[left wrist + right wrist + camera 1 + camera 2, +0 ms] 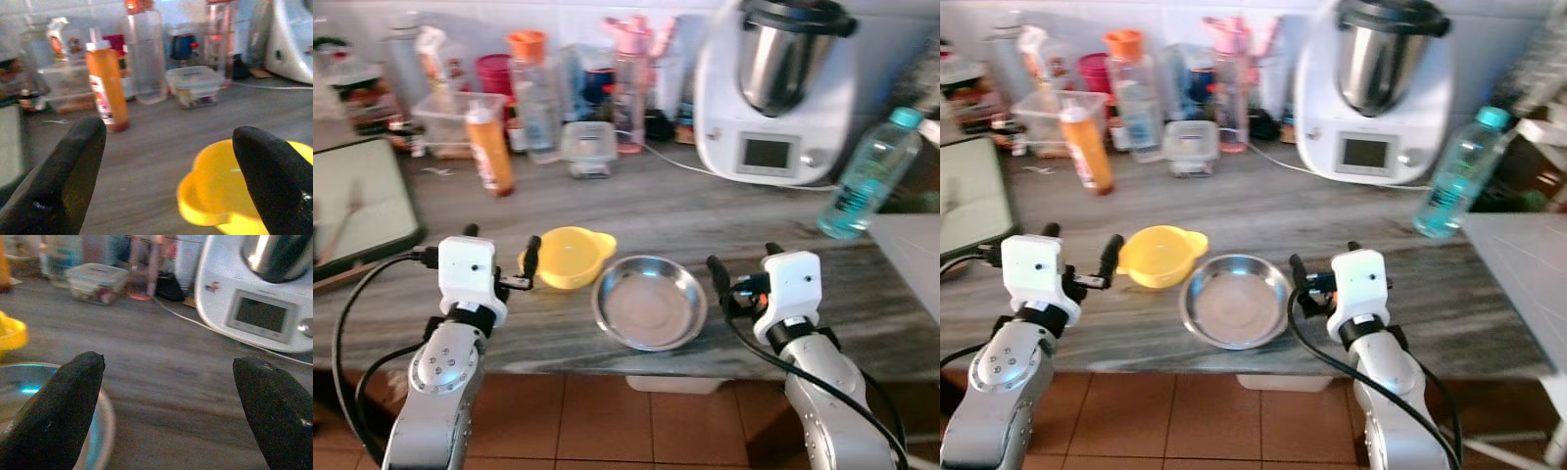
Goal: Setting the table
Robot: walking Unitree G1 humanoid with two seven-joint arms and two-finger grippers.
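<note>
Both arms reach over the near edge of the grey marbled worktop. The left tool has its fingers spread wide, the inner one just beside the rim of a yellow plastic bowl; I can't tell whether it touches. The right tool is spread as well, pinching nothing, hovering just at the three o'clock side of a shallow steel bowl. The steel bowl sits near the front edge, and the yellow bowl lies at its ten o'clock, the two almost touching.

Farther back, at the yellow bowl's eleven o'clock, stands an orange bottle. Behind it is a small lidded container, a tall clear bottle with an orange cap and a clear storage box. At one o'clock from the steel bowl sits a white kitchen machine with a steel jug, its cable trailing across the worktop. A blue-green water bottle leans at the right.
</note>
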